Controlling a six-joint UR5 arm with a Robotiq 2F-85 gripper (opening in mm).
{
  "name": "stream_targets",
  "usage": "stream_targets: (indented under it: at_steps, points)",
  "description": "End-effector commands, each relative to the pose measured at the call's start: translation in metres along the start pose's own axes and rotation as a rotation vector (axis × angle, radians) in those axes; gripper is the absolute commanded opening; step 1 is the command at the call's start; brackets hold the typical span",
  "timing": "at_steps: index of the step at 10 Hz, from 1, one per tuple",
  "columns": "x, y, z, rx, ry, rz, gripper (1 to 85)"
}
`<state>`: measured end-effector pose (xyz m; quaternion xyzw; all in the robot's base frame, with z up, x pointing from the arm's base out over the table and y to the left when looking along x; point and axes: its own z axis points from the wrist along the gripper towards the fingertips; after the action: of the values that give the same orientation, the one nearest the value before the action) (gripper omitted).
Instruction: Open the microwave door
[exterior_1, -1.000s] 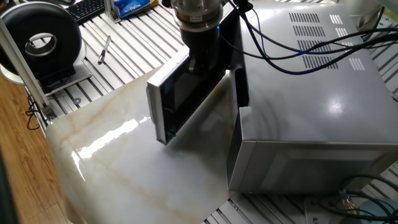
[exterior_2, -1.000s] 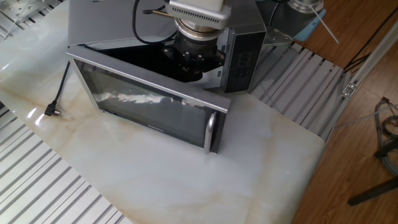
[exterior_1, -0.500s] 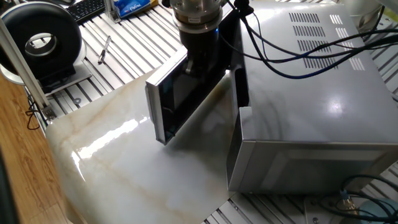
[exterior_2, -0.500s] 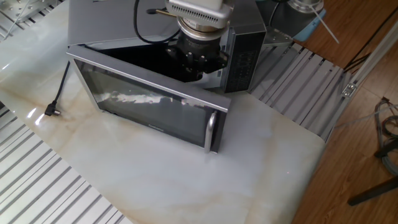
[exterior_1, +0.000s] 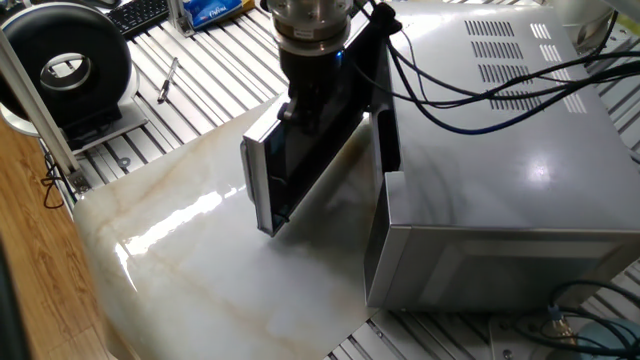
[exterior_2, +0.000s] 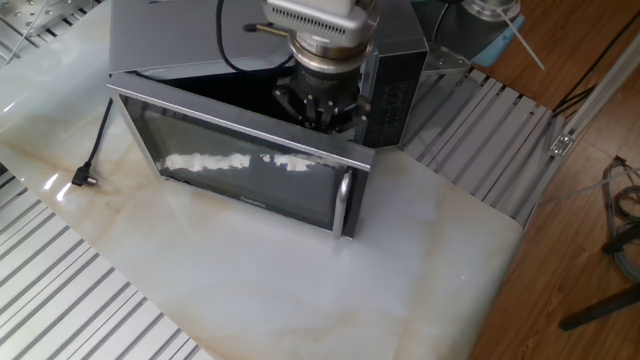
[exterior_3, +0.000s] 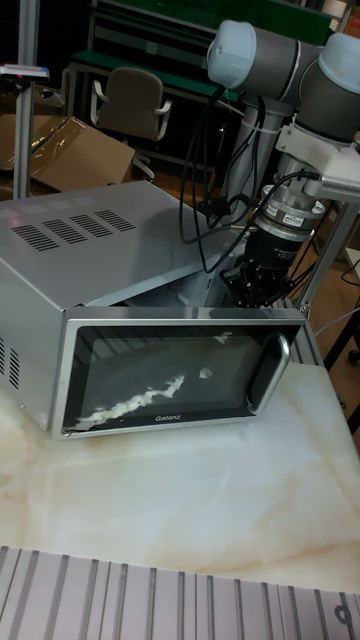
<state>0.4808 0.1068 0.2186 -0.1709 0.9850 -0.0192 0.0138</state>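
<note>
The microwave (exterior_1: 500, 150) is a big silver-grey box with vent slots on the marble table. Its door (exterior_2: 240, 175) stands ajar, hinged at the left in the other fixed view, with the curved silver handle (exterior_2: 345, 205) on its free edge. My gripper (exterior_2: 320, 108) reaches down into the gap behind the door's top edge, near the handle end and in front of the control panel. In the tall fixed view the gripper (exterior_3: 252, 285) sits just behind the door (exterior_3: 160, 385). In the one fixed view the gripper (exterior_1: 300, 105) is against the door's inner side. Its fingertips are hidden.
A round black ring-shaped device (exterior_1: 68, 65) and a keyboard (exterior_1: 140, 12) lie on the slatted frame beyond the table. A black cable with a plug (exterior_2: 90, 165) lies beside the microwave. Bare marble (exterior_2: 300, 290) spreads in front of the door. Arm cables drape over the casing.
My gripper has slid along the door's inner side toward the handle end. The door's free edge has shifted slightly toward the microwave.
</note>
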Motion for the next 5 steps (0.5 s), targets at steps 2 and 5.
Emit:
stream_targets:
  at_steps: [2,5]
  points:
    - [-0.020,0.000,0.002,-0.010,0.002,-0.006,1.0]
    - [-0.025,-0.008,0.000,-0.008,0.012,-0.025,1.0]
